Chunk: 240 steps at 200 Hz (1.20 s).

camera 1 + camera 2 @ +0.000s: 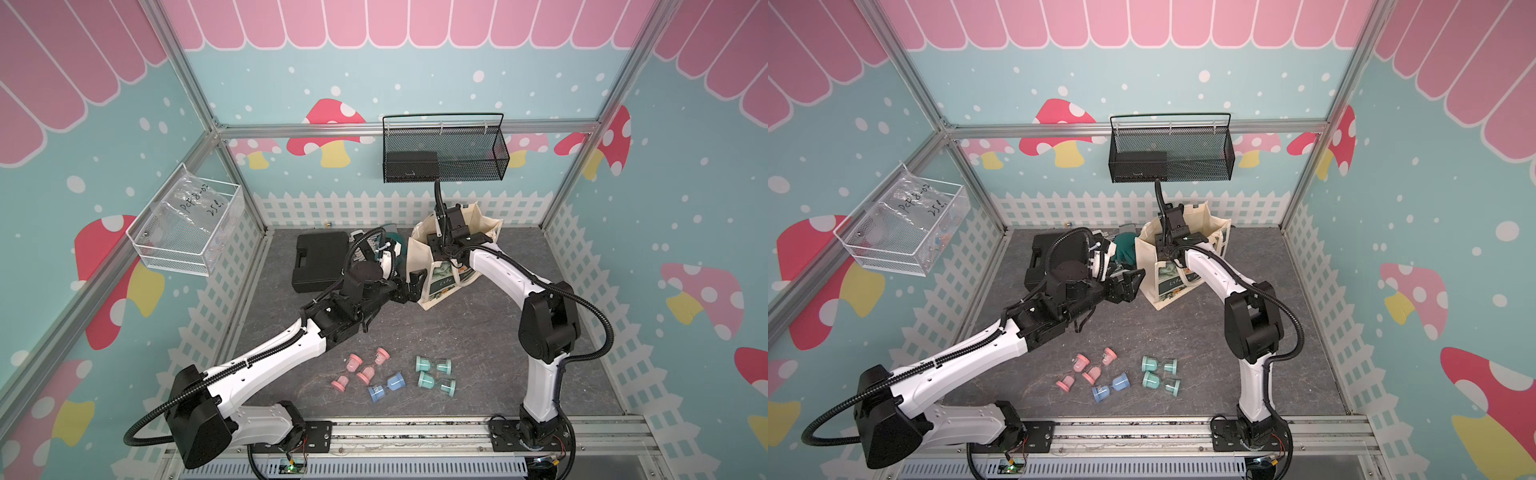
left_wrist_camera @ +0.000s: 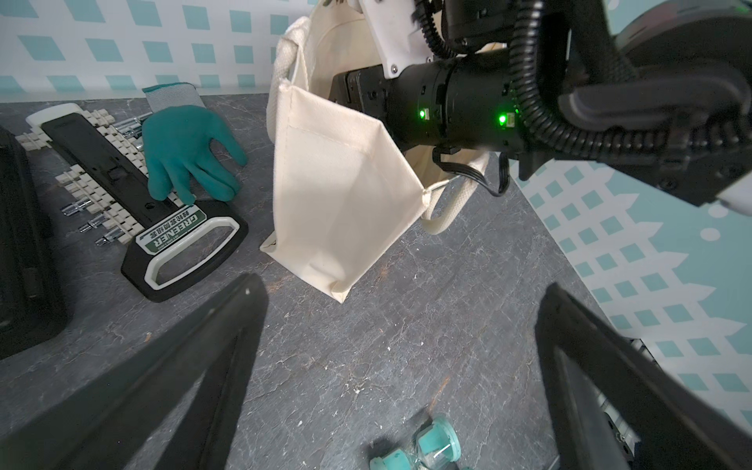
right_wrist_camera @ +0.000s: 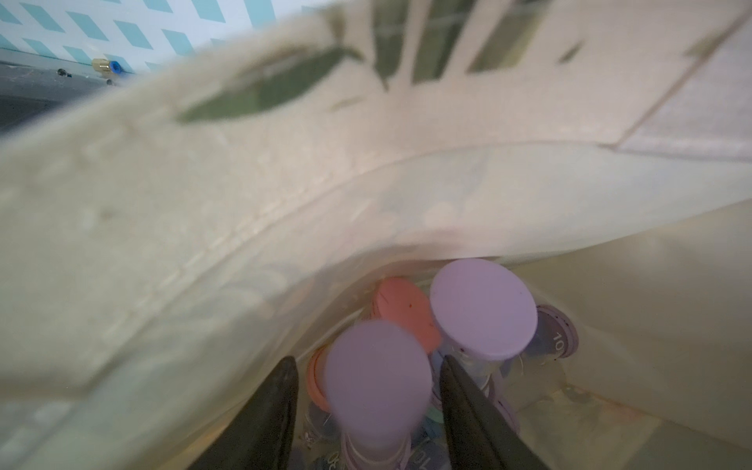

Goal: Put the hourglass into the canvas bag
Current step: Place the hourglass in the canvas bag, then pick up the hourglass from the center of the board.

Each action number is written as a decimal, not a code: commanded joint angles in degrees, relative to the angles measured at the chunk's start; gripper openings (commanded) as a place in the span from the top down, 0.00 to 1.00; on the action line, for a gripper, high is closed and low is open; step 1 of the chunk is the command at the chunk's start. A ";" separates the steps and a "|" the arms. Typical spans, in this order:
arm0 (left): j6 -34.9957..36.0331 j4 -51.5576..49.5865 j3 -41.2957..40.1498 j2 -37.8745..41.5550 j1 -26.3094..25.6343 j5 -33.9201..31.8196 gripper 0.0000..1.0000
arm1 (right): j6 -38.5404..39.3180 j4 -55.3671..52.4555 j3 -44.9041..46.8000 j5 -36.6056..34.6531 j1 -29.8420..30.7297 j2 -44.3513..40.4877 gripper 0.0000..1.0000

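The cream canvas bag stands at the back of the floor, its side wall showing in the left wrist view. My right arm reaches down into it. Inside, my right gripper is open, its fingers standing apart from a blurred purple hourglass between them. Another purple hourglass and a pink one lie in the bag. My left gripper is open and empty beside the bag's near corner. Pink, blue and teal hourglasses lie on the front floor.
A black case, a green glove and a black tool holder lie left of the bag. A black mesh basket hangs on the back wall and a white basket on the left wall. A teal hourglass shows at the bottom of the left wrist view.
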<state>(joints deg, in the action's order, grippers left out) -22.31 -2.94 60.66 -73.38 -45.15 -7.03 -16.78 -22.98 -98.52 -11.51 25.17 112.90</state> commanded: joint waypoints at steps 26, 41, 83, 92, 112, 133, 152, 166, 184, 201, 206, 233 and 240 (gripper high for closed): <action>0.07 0.74 -0.77 2.01 0.41 -0.11 0.01 | 0.16 0.83 1.00 1.83 -0.03 -5.68 0.34; 0.11 0.70 -0.81 2.36 0.43 0.06 0.00 | 0.62 1.02 1.43 3.46 -0.03 -7.23 0.33; -0.09 0.12 -1.23 3.59 0.41 0.10 0.01 | 1.38 3.30 5.05 8.12 -0.03 -13.46 0.31; -0.37 0.11 -1.40 3.98 0.41 0.26 0.01 | 1.47 3.64 5.91 9.15 -0.02 -14.88 0.30; -1.19 0.15 -2.43 5.08 0.41 0.65 0.01 | 1.91 3.67 7.35 11.41 0.08 -17.53 0.30; -1.66 -0.94 -2.83 6.10 0.36 1.56 0.01 | 2.22 3.47 9.05 13.31 0.46 -20.52 0.29; -2.04 -2.17 -3.63 7.32 0.41 2.09 0.01 | 2.62 3.41 10.97 14.40 1.60 -23.38 0.28; -2.24 -2.88 -4.54 8.36 0.41 2.08 0.01 | 3.01 3.15 12.84 14.41 3.03 -25.25 0.28; -2.24 -4.36 -5.72 9.76 0.37 1.83 0.01 | 3.73 2.87 15.16 14.08 5.45 -27.57 0.27; -2.39 -6.02 -6.86 10.97 0.40 1.23 0.00 | 5.04 1.90 17.17 13.21 8.31 -29.10 0.27; -2.39 -6.44 -7.29 11.34 0.43 1.19 0.01 | 5.08 1.60 17.85 12.85 9.19 -29.52 0.27; -3.05 -8.22 -9.86 13.94 0.48 0.35 0.01 | 5.00 1.09 22.25 14.36 12.58 -31.71 0.26; -3.22 -8.70 -10.41 14.55 0.46 0.18 0.01 | 4.83 0.89 23.47 14.66 13.35 -32.18 0.26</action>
<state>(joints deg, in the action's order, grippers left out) -24.16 -8.23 52.36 -61.14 -45.01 -5.82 -13.28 -20.25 -78.50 1.83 36.49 82.67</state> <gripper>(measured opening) 0.994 0.742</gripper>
